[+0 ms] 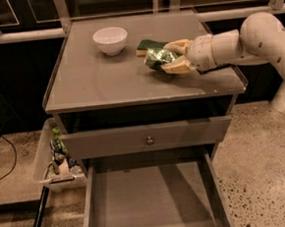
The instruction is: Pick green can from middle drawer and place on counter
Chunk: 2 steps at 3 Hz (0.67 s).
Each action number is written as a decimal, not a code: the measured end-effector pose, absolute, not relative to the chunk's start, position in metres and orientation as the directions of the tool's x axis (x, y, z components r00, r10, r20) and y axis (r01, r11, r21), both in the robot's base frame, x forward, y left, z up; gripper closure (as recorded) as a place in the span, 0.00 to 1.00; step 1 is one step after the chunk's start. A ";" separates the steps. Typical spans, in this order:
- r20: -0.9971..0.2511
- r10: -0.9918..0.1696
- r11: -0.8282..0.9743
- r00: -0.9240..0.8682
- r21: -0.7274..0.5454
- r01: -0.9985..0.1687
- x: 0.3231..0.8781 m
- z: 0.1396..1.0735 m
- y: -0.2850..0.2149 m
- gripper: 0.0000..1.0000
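The green can (159, 58) is a dented shiny green can held on its side in my gripper (170, 57). The gripper's tan fingers (176, 46) are shut on it, just above the counter (105, 79) at its right middle. The arm reaches in from the right. The middle drawer (149, 203) is pulled out below, its grey floor bare.
A white bowl (110, 40) stands at the back left of the counter. A green-topped yellow sponge (146, 46) lies just behind the can. A closed drawer front with a round knob (149, 140) sits above the open drawer. A plastic bin of items (55, 159) stands on the floor at left.
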<state>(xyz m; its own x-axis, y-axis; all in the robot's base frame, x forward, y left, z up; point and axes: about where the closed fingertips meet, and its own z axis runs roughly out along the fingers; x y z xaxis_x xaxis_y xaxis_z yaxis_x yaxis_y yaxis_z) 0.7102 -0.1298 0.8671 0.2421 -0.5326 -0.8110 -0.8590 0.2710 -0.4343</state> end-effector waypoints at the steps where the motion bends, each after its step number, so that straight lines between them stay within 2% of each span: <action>1: -0.824 -0.527 0.271 0.206 -0.393 -0.879 0.723 0.854 -0.121 1.00; 2: -0.825 -0.527 0.271 0.205 -0.392 -0.879 0.723 0.859 -0.121 0.82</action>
